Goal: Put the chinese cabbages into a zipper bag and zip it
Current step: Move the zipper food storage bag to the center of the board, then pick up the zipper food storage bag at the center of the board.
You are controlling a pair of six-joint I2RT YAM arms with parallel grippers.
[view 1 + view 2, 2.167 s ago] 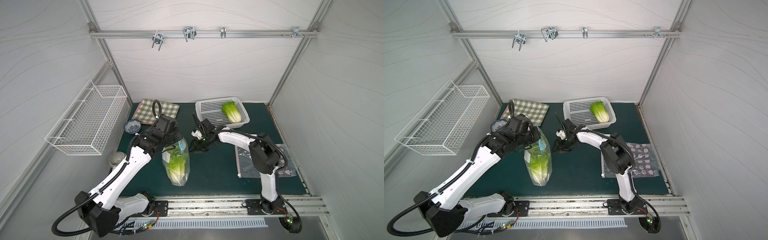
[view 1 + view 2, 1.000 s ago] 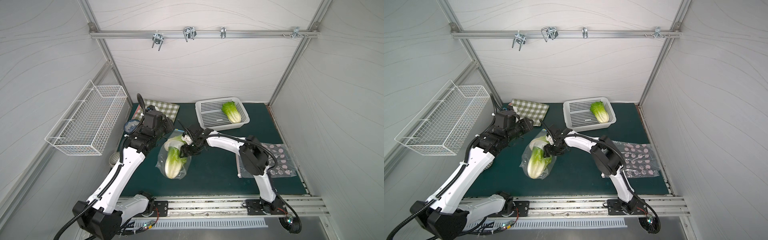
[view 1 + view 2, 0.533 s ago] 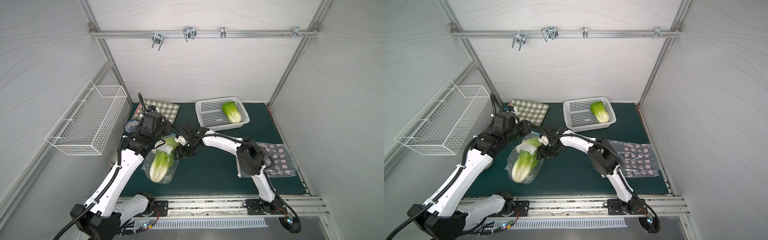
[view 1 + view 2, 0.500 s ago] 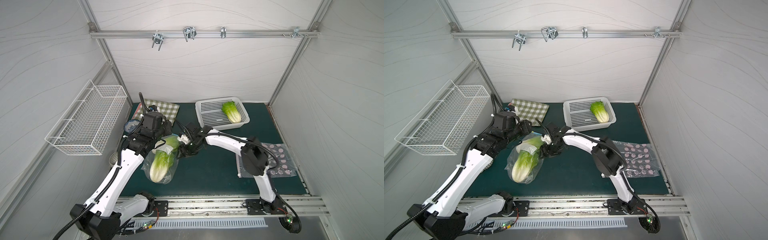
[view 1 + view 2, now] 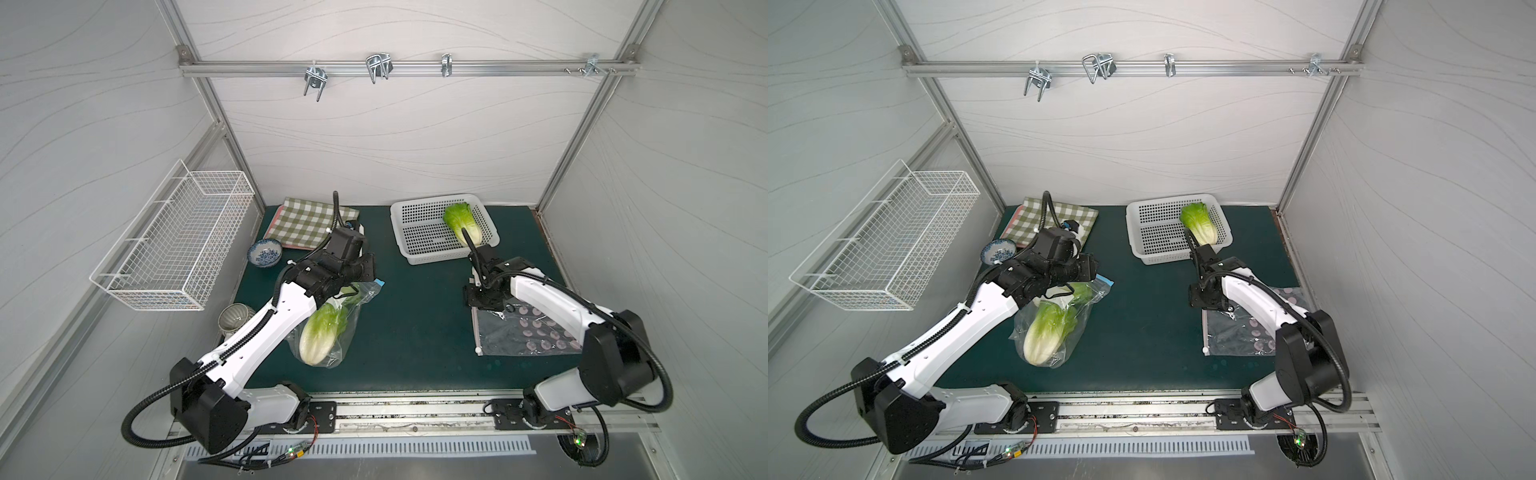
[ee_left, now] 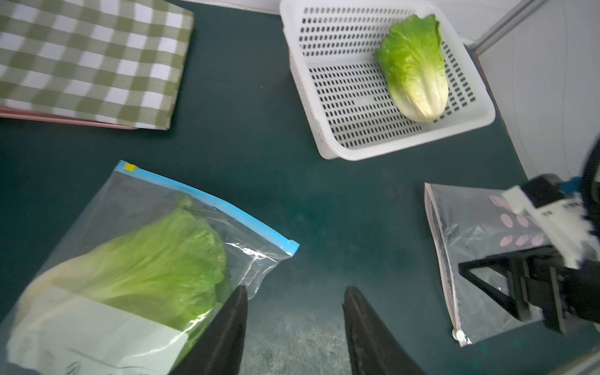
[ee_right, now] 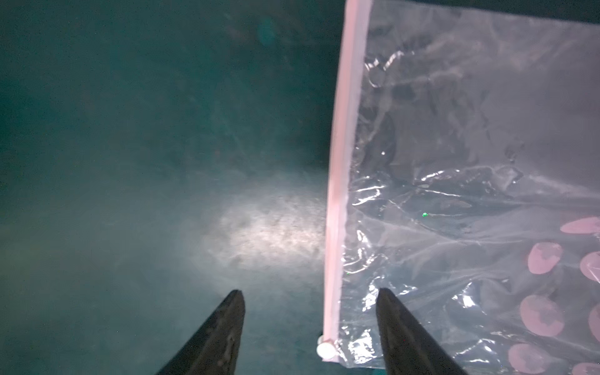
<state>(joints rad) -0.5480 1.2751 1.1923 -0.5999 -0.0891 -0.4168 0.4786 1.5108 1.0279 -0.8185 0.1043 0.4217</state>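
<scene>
Top views, change: your right gripper (image 5: 478,297) has swung off the zipper bag (image 5: 336,328) and now hangs over the dotted bag (image 5: 523,336). A second ago it was at the bag mouth beside the left arm.
Top views, bag: the zipper bag is now slumped on the mat (image 5: 1154,332), no longer hoisted. Bagged cabbage (image 5: 1042,332) inside, more green near the mouth, count unclear.
Top views, leftover: basket cabbage (image 5: 1200,226) unmoved in the basket (image 5: 1142,253).
Left wrist, left gripper (image 6: 293,292): jaws apart, nothing between them. One finger overlaps the bag edge; contact cannot be told.
Left wrist, blue zip strip (image 6: 227,211): runs straight; sealed or not, cannot tell.
Right wrist, right gripper (image 7: 308,293): jaws apart and empty, straddling the pink zip strip (image 7: 339,194) near its slider (image 7: 326,349), not clamped.
Meaning: you've let go with one head unbagged, so the task isn't finished. The dotted bag likely comes next.
</scene>
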